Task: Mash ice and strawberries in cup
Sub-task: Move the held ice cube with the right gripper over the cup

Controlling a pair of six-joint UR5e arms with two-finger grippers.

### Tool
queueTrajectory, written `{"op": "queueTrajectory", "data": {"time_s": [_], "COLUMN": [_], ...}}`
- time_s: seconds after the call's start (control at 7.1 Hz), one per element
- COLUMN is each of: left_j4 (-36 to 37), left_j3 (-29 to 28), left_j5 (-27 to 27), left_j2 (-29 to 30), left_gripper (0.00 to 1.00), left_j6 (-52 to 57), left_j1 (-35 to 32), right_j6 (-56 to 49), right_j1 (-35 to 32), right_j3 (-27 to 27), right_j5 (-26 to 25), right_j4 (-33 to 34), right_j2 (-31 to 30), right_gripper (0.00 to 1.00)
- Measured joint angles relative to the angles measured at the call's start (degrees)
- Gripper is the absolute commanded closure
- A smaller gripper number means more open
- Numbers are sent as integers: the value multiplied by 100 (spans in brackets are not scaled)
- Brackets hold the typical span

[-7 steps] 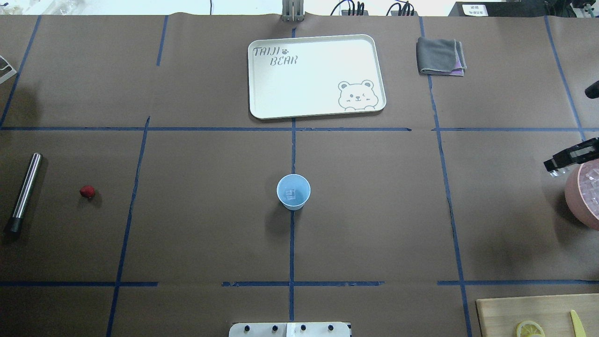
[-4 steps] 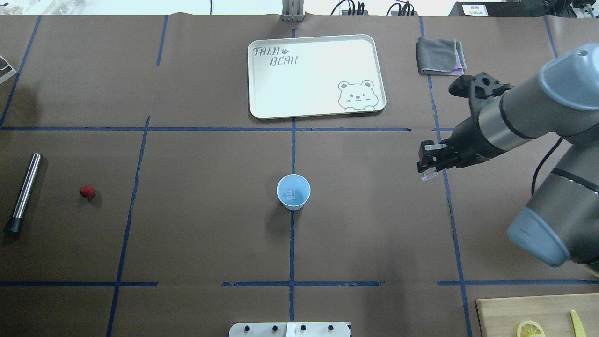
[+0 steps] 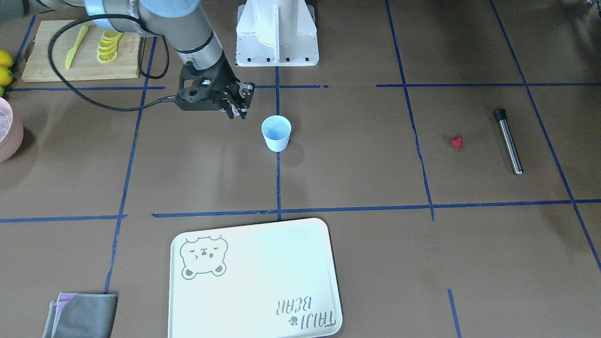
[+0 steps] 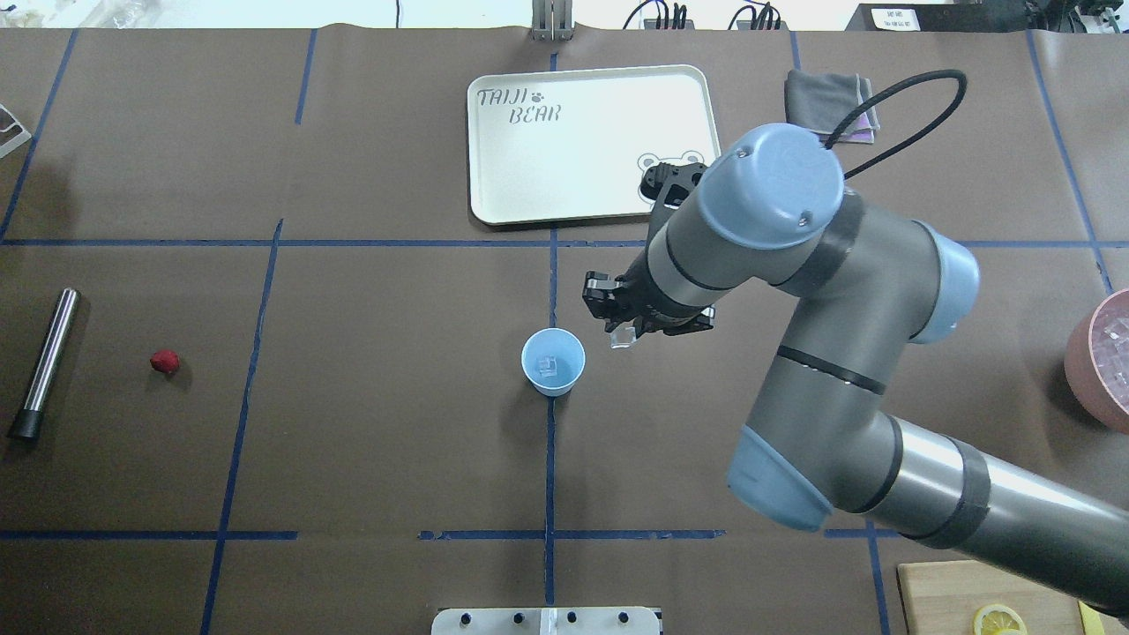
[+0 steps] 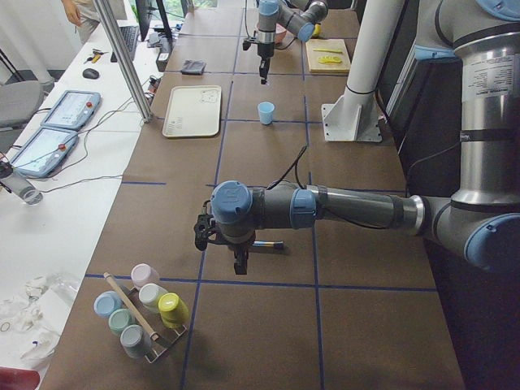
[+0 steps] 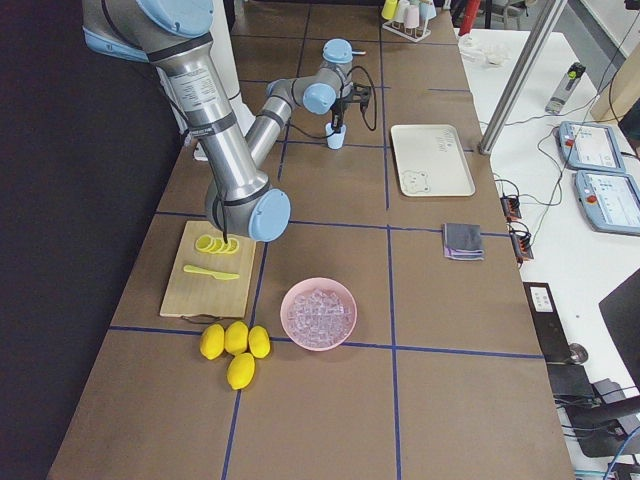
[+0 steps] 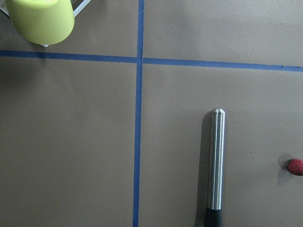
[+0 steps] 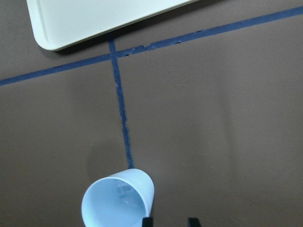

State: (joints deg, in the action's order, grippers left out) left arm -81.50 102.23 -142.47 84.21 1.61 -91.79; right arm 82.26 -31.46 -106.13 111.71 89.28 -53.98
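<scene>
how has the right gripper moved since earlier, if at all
Yes, the right gripper went left in the overhead view, from the pink bowl to beside the light-blue cup.

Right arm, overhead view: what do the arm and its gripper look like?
The right arm has silver-grey tubular links, light-blue joint caps and black bands at the joints. A black cable loops off its wrist. The gripper is black, with two fingers.

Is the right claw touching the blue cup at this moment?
Apart. The overhead view shows bare brown table between the cup and the right claw, shut on an ice lump; the front-facing view agrees.
</scene>
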Motion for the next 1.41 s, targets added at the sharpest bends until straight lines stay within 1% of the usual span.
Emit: {"op": "queueTrajectory", "data": {"time_s": [0.28,0.42,0.56,0.7,0.85,1.27,1.41], "left_j4": [-2,1,0,-1,1,3,1], "left_j3": [9,12,14,15,15,-11,-24], "left_j5": [0,0,0,0,0,0,0], "left_j2": [-1,-1,-1,-1,-1,-1,-1], "left_gripper": [0,0,0,0,0,0,0], "left_j6": [-2,-5,-9,-11,-11,-4,0], "left_j1": [2,1,-1,-3,-4,-5,-4], "right_j6": [307,395,425,424,416,396,388], "right_j1": [260,307,340,357,370,496,521], "right_j3": [455,698,848,893,899,916,913], "right_j5": [-346,-412,-441,-459,-469,-630,-676], "right_j4": [-98,-124,-134,-137,-138,-139,-139], "right_j2": [424,621,700,680,636,586,580], "right_gripper": [100,100,100,97,71,38,37]}}
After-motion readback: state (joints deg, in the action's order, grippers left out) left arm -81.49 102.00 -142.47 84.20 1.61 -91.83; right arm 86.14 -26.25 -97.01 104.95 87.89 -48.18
